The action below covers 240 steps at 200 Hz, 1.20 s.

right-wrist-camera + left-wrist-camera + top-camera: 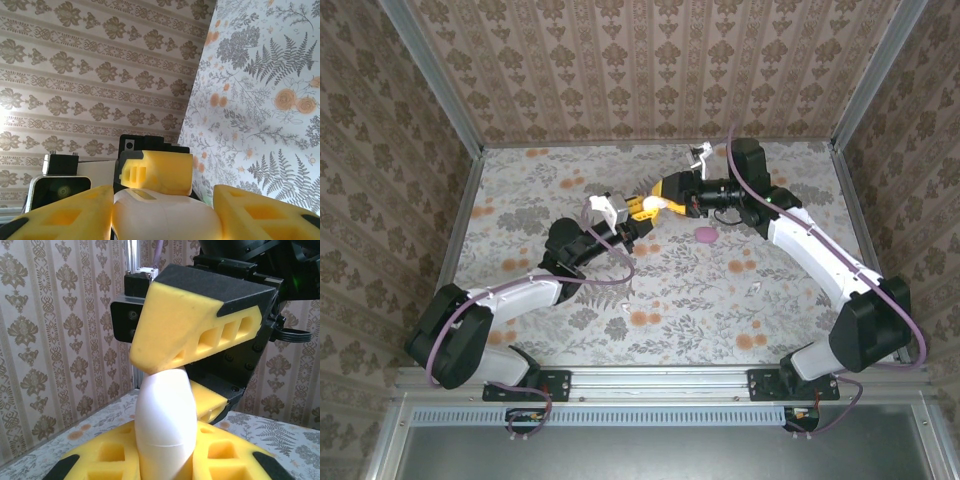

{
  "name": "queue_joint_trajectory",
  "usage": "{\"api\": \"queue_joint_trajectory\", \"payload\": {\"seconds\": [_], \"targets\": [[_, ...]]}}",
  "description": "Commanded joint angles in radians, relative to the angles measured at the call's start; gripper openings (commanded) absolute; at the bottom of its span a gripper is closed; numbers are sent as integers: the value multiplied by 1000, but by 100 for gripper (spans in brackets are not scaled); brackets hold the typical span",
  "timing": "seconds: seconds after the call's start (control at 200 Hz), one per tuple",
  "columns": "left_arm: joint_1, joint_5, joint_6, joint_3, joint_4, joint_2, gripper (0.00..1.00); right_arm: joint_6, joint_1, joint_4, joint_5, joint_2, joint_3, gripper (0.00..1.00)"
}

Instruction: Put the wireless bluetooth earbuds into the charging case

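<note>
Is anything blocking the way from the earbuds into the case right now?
Yes, the case's own lid. The white case, gripped in the left fingers, looks shut along its seam. A right finger rests on its top.

The white charging case (165,425) is smooth plastic with a soft shine. The right end effector (165,220) is yellow plastic, dull and a bit grainy, with black parts. The worktop (700,300) has a flat, dull flower print. The near rail (660,379) is pale metal.
</note>
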<state>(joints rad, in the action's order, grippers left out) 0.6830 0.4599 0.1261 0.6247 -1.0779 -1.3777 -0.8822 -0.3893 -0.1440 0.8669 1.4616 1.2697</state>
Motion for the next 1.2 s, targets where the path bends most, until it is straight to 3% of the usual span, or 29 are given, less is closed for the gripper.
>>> {"api": "queue_joint_trajectory", "payload": {"seconds": [0.0,0.095,0.2,0.505,1.195], "targets": [[-2,-35,-15,35,-7,5,14,90,-14,-114,-15,-36,31,61],[-3,-36,-6,34,-14,7,13,175,-3,-183,-78,-61,53,68],[-4,-21,0,36,-16,8,12,211,19,-136,-105,-118,24,72],[-5,6,23,44,-30,5,12,522,20,-196,-144,-202,-36,67],[-5,75,46,61,-21,8,13,498,1,-204,-217,-101,24,66]]}}
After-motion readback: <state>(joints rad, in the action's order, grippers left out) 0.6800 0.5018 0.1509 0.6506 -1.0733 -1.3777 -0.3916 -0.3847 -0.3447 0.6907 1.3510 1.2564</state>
